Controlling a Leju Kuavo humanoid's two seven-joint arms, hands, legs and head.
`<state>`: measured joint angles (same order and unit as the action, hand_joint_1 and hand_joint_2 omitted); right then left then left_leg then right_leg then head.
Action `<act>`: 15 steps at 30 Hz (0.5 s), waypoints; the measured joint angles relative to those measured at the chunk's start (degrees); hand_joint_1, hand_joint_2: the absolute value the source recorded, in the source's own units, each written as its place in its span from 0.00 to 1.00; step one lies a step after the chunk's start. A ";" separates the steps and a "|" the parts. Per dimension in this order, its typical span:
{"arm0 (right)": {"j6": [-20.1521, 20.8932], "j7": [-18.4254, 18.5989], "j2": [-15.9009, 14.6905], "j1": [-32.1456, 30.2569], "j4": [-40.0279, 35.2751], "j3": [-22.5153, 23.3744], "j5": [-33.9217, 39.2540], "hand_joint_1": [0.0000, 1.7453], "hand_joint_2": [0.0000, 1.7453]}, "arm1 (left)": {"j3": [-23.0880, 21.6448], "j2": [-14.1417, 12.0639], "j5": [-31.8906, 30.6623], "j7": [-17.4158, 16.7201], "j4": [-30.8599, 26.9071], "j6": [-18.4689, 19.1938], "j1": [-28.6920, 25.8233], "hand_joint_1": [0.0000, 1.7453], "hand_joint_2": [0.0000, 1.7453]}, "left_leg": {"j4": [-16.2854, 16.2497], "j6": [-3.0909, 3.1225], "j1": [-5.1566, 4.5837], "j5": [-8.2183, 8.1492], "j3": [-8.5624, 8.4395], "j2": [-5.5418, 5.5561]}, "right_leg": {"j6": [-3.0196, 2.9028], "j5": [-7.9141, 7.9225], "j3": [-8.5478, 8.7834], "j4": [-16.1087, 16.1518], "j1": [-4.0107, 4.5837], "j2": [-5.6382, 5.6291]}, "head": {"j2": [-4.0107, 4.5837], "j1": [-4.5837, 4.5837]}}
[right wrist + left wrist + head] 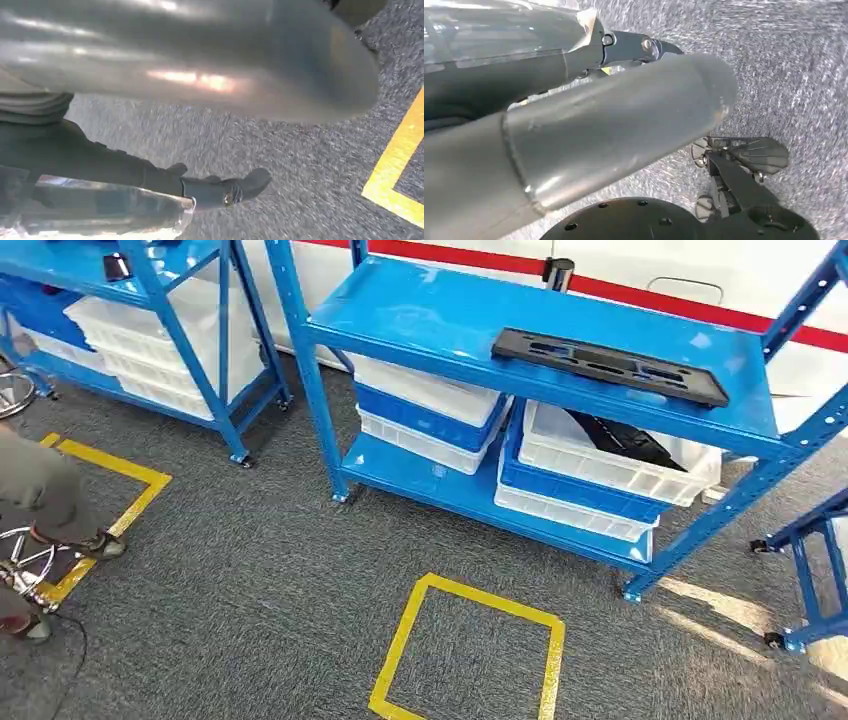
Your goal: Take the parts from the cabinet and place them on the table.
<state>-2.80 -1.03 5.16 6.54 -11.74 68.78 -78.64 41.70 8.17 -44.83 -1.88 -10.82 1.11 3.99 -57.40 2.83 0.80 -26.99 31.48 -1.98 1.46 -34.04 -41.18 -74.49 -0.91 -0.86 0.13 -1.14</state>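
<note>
Head view first: we face a blue metal shelving rack (440, 315) standing on grey carpet (250, 580). On its upper shelf lies a long flat black plastic part (608, 366) with slotted cut-outs, flat on the shelf surface toward the right end. Below it, on the lower shelf, we see stacked white and blue plastic crates (590, 475); the top white crate on the right holds a dark part (625, 440) whose shape we cannot make out. A second stack of white and blue crates (425, 415) sits beside it to the left. A yellow tape square (470, 655) marks the carpet in front of the rack. A second blue rack (150, 300) with white crates stands further left, and near it we see a person's leg and shoe (60, 505) by another yellow tape outline (110, 505) and a chrome stool base (25, 560)

From the left wrist view we see our left hand (624, 125), its thick grey thumb and one darker finger (639, 46) stretched out over the carpet, holding nothing we can see. From the right wrist view our right hand (210, 75) hangs over the carpet close to a strip of yellow tape (400, 165); its thumb and a dark finger (225, 189) lie extended and apart, with nothing between them
</note>
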 joint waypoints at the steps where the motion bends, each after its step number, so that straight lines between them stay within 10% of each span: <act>1: -0.02 0.00 -0.02 -0.13 0.00 0.02 0.07 0.00 0.00 | -0.02 0.00 -0.11 0.02 0.00 0.00 0.01 0.00 0.00 | -0.01 -0.02 0.00 -0.02 -0.01 -0.76 | 0.52 0.22 -0.14 -0.48 -0.16 0.17 | 0.00 0.02; 4: -0.13 0.00 -0.20 -0.31 0.00 0.18 0.44 0.00 0.00 | 0.00 0.11 -0.22 -0.02 0.00 0.02 0.02 0.00 0.00 | -0.11 -0.61 0.26 -0.37 -0.32 -2.86 | 2.51 5.05 6.96 12.36 -0.78 2.30 | 0.00 0.00; 5: -0.13 0.00 -0.13 -0.20 0.00 0.20 0.52 0.00 0.00 | 0.00 0.07 -0.26 -0.09 0.00 0.02 0.04 0.00 0.00 | -0.21 -1.07 -0.07 -0.59 -0.65 -3.45 | 2.47 6.02 9.40 16.79 -0.78 5.95 | 0.00 0.15; 6: -0.13 0.00 0.11 -0.03 0.02 0.22 0.59 0.00 0.00 | -0.02 -0.07 -0.26 -0.13 -0.02 0.02 0.01 0.00 0.00 | -0.34 -1.63 -0.42 -1.09 -0.86 -4.00 | 2.07 6.51 9.43 16.83 -0.31 7.30 | 0.00 0.22; 10: -0.13 0.00 -0.09 0.01 0.02 0.46 0.66 0.00 0.00 | 0.00 0.07 -0.31 -0.13 -0.04 0.00 0.33 0.00 0.00 | -0.17 -3.05 0.08 -1.79 -1.92 -6.44 | -0.04 6.88 9.71 16.89 -0.51 3.63 | 0.00 -0.13; 12: -0.26 0.02 -0.04 -0.05 0.02 0.46 0.70 0.00 0.00 | 0.00 0.00 -0.37 -0.13 -0.02 0.02 0.38 0.00 0.00 | -3.31 -3.48 0.54 -4.38 -0.89 -1.46 | -0.73 7.16 9.43 16.88 -0.95 2.52 | 0.00 -0.24; 13: -0.59 0.09 -0.07 0.04 0.02 0.50 0.85 0.00 0.00 | 0.00 0.02 -0.39 -0.13 -0.02 0.02 0.30 0.00 1.00 | -8.49 -3.49 0.53 -7.48 1.40 0.70 | -1.16 7.21 9.31 16.88 -0.74 1.76 | 0.00 -0.37; 15: -1.16 0.55 0.02 0.05 0.02 0.68 1.01 0.00 0.00 | -0.02 0.00 -0.77 0.11 -0.02 0.00 -0.01 0.00 1.00 | -17.31 -3.54 0.53 -10.85 5.68 1.92 | -1.54 7.20 9.28 16.86 -0.28 0.61 | 0.00 -0.37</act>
<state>-3.96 -0.48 5.18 6.59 -11.72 69.46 -77.64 41.68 8.17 -45.59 -1.77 -10.84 1.11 3.97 -74.70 -0.71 1.33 -37.84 37.16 -0.06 -0.08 -26.84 -31.89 -57.63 -1.19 -0.26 0.13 -1.51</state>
